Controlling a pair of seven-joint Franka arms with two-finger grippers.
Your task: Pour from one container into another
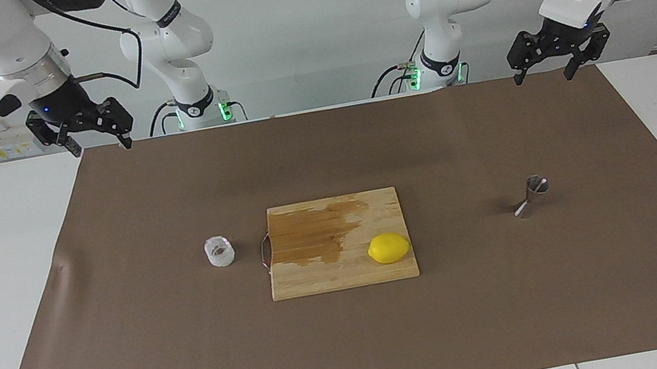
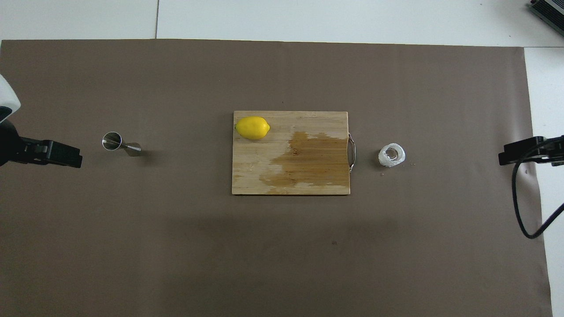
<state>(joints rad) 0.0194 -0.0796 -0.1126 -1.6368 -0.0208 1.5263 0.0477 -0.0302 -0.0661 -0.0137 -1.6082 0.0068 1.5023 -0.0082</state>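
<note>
The small clear whitish cup point(image 1: 219, 251) point(image 2: 391, 155) stands on the brown mat beside the cutting board's handle, toward the right arm's end. The grey metal hourglass jigger point(image 1: 532, 196) point(image 2: 121, 144) stands on the mat toward the left arm's end. My right gripper point(image 1: 100, 147) point(image 2: 524, 152) hangs open and empty over the mat's corner at its own end. Over the other corner on the robots' side, my left gripper point(image 1: 543, 77) point(image 2: 70, 154) is also open and empty. Both are high up and well apart from the cup and the jigger.
A wooden cutting board point(image 1: 317, 274) point(image 2: 251, 176) lies mid-table between cup and jigger, with a dark wet stain across it. A yellow lemon point(image 1: 389, 247) point(image 2: 252, 127) sits on its corner away from the robots. A black cable point(image 2: 517, 207) hangs from the right arm.
</note>
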